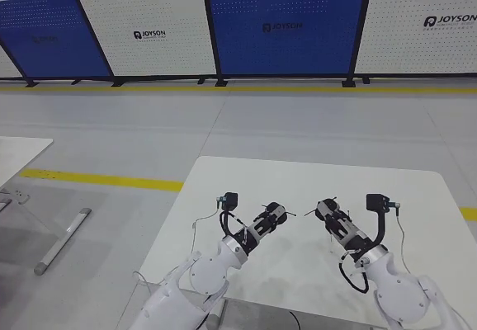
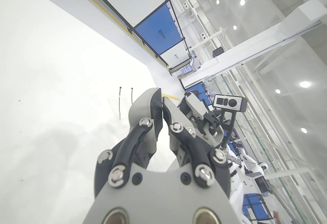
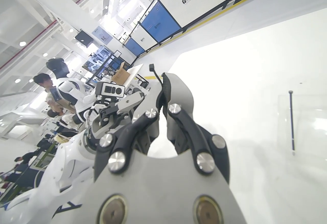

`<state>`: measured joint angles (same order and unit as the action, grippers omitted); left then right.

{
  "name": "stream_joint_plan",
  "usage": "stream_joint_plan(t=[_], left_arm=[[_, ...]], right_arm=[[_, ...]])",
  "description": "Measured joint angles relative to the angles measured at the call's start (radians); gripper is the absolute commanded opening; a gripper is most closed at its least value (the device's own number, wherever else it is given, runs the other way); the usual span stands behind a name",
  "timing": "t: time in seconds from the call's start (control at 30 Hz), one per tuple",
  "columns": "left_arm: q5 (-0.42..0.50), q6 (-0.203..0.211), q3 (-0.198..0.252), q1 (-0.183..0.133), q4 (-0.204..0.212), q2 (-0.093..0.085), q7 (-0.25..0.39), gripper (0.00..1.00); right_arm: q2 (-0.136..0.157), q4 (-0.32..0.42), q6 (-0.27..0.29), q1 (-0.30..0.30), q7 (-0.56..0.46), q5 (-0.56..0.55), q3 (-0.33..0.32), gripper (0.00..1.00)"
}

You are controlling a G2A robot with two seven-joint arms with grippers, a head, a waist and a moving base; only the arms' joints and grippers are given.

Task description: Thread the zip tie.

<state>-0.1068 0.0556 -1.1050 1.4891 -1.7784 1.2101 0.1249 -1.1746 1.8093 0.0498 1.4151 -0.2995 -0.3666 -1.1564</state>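
Observation:
My right gripper (image 3: 163, 81) is shut on a black zip tie (image 3: 154, 70). Its square head and a short piece of strap stick out past the fingertips. My left gripper (image 2: 162, 105) is shut, and I see nothing between its pads. In the top view both grippers hang over the white table (image 1: 304, 177), the left gripper (image 1: 278, 213) and right gripper (image 1: 323, 206) a short gap apart, tips turned toward each other. Two spare zip ties (image 2: 120, 103) lie flat on the table beyond the left gripper. Another spare zip tie (image 3: 291, 120) lies beyond the right gripper.
The table's far edge (image 1: 313, 161) borders grey floor with a yellow line (image 1: 98, 179). Another white table (image 1: 7, 157) stands at the left. Blue and white partition panels (image 1: 288, 33) close off the back.

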Motion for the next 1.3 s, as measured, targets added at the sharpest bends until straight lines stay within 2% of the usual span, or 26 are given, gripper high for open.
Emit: stream_joint_plan(t=[0.2,0.4,1.1,1.3], left_arm=[[0.0,0.0,0.0,0.0,0.0,0.0,0.0,0.0],[0.0,0.0,0.0,0.0,0.0,0.0,0.0,0.0],[0.0,0.0,0.0,0.0,0.0,0.0,0.0,0.0],[0.0,0.0,0.0,0.0,0.0,0.0,0.0,0.0]], right_arm=[[-0.002,-0.004,-0.001,0.005,0.018,0.0,0.001,0.0],[-0.013,-0.013,0.032,0.037,0.166,-0.009,0.023,0.0],[-0.014,-0.012,0.031,0.037,0.167,-0.011,0.024,0.0],[-0.028,-0.025,0.014,0.047,0.279,-0.056,0.066,0.0]])
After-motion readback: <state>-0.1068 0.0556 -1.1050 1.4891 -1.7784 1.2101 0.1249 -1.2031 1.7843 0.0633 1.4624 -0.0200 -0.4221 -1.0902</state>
